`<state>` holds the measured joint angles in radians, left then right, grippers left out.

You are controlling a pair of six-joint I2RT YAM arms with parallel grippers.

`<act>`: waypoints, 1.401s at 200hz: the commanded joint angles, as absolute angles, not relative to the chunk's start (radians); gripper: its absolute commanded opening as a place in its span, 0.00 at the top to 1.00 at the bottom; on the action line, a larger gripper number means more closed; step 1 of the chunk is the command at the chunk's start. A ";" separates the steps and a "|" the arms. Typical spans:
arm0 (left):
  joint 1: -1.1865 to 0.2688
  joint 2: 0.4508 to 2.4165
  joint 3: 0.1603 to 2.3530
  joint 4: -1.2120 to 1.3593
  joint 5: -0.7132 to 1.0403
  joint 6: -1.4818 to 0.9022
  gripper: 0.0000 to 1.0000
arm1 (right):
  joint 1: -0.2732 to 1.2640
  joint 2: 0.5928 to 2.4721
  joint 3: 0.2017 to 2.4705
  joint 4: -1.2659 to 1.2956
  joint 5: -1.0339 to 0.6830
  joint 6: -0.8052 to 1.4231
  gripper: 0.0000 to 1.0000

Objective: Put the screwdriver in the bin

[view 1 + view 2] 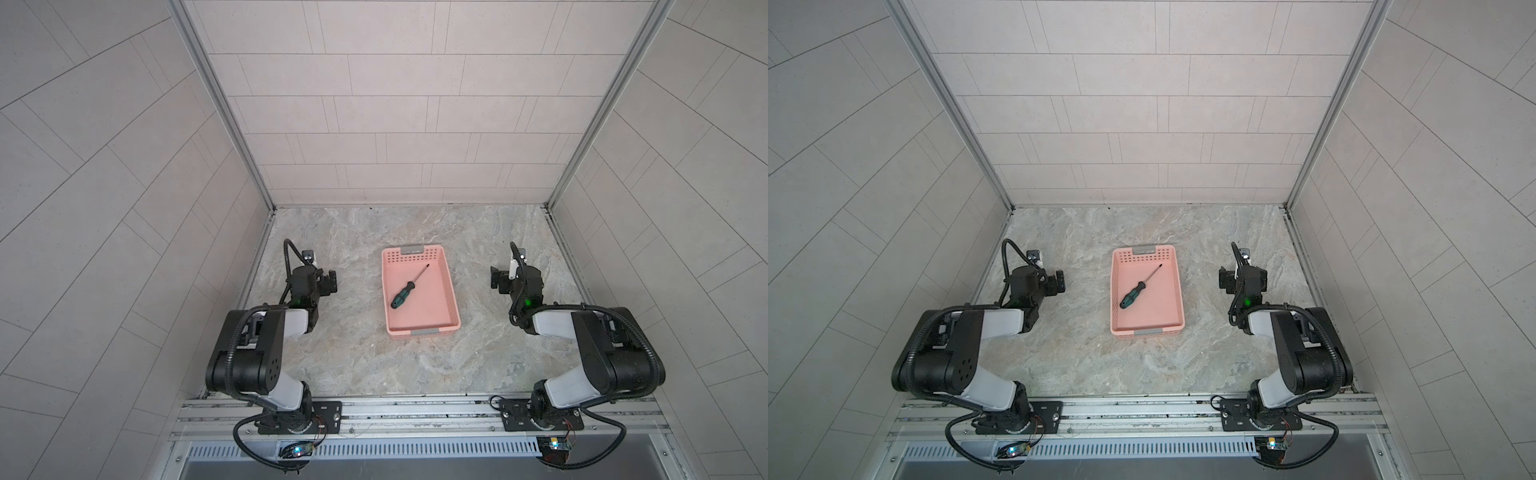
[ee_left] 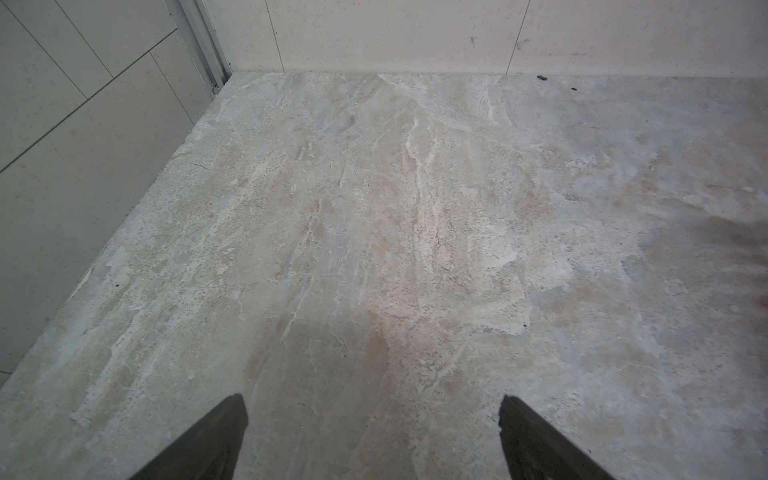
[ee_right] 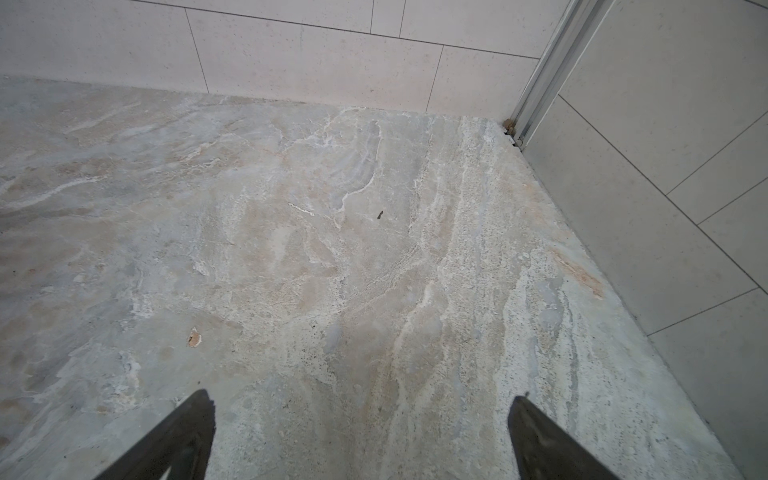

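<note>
The salmon-pink bin (image 1: 451, 291) (image 1: 1179, 291) stands in the middle of the marbled table. Inside it the screwdriver (image 1: 406, 291) (image 1: 1136, 292) lies diagonally, green and black handle toward the front left, thin shaft pointing to the back right. My left gripper (image 1: 331, 282) (image 1: 1060, 281) (image 2: 373, 405) hovers left of the bin, well apart from it, open with nothing between its fingers. Right of the bin, also apart, my right gripper (image 1: 495, 279) (image 1: 1224, 280) (image 3: 360, 401) is open and empty. Neither wrist view shows the bin or the screwdriver.
Tiled walls close the table on the left, back and right, with metal corner posts (image 1: 552, 203). An aluminium rail (image 1: 415, 411) carrying both arm bases runs along the front edge. Bare marbled surface (image 1: 415, 357) lies around the bin.
</note>
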<state>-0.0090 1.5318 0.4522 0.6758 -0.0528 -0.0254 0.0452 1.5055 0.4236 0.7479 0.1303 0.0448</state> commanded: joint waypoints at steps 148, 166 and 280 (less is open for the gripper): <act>-0.015 1.525 0.451 0.713 -0.023 -0.001 0.00 | 0.020 1.506 0.421 0.736 0.041 0.022 0.00; -0.013 1.525 0.451 0.712 -0.021 -0.002 0.00 | 0.023 1.499 0.406 0.756 0.042 0.020 0.01; -0.014 1.529 0.453 0.713 -0.018 -0.003 0.00 | 0.024 1.519 0.450 0.698 0.111 0.053 0.01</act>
